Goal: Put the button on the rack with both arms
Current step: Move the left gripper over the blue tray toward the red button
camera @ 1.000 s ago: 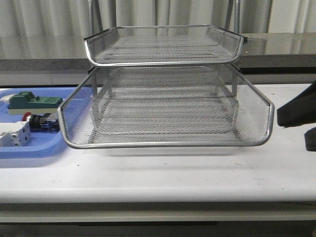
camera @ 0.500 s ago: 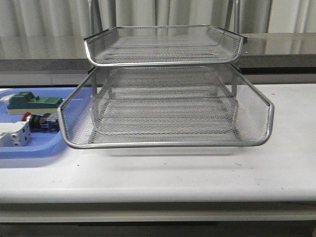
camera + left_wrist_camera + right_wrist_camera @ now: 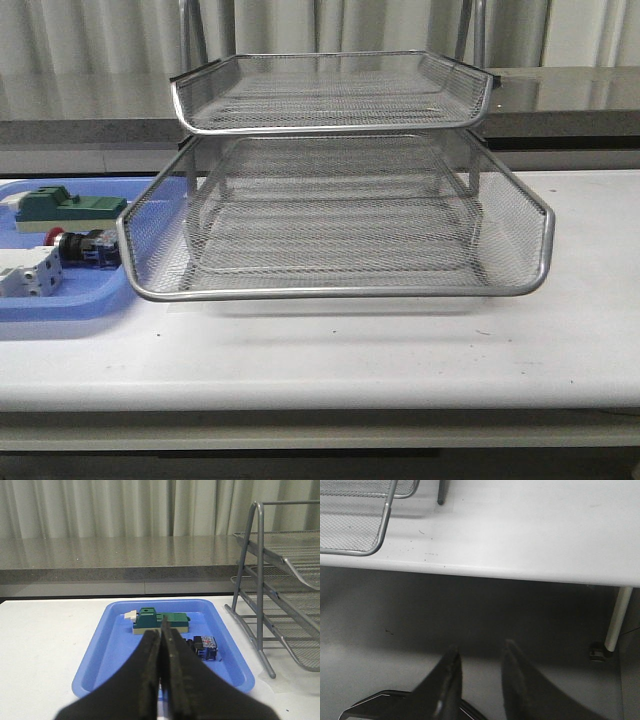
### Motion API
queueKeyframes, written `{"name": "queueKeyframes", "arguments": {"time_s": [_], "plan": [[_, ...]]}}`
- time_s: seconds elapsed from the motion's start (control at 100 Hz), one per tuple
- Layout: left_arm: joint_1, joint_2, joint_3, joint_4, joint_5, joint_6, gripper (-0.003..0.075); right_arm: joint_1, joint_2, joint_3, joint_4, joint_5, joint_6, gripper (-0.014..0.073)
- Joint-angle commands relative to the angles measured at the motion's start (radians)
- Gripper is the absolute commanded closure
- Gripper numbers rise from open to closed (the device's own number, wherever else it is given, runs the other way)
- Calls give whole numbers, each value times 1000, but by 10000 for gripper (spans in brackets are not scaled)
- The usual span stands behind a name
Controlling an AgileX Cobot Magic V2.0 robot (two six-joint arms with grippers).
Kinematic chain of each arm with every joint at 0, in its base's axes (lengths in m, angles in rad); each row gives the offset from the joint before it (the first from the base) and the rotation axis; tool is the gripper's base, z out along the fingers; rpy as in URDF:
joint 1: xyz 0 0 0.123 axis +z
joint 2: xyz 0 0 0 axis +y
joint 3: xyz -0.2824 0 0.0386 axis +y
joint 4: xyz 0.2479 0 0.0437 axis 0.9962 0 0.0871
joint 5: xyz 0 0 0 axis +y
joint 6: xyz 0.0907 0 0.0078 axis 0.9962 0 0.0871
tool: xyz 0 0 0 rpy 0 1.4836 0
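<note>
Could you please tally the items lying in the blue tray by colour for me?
Green block: 1
White terminal block: 1
Red-headed button: 1
Total: 3, all in the blue tray beside the rack.

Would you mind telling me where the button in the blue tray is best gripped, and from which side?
Probably across the black body of the button, from above. It lies on its side in the blue tray, red head toward the robot's left, with the green block behind and the white block in front, so side approaches look crowded.
</note>
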Motion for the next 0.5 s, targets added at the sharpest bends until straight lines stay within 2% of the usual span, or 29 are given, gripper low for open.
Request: {"name": "queueKeyframes", "arguments": {"time_s": [0.0, 0.11, 0.49], "plan": [[0, -32, 44, -4, -79, -5, 740, -5, -3, -35, -8, -45, 3, 534], [0, -32, 44, -4, -79, -5, 740, -5, -5, -35, -8, -45, 3, 671], [0, -32, 44, -4, -79, -5, 740, -5, -5, -35, -7, -48, 3, 664]]}}
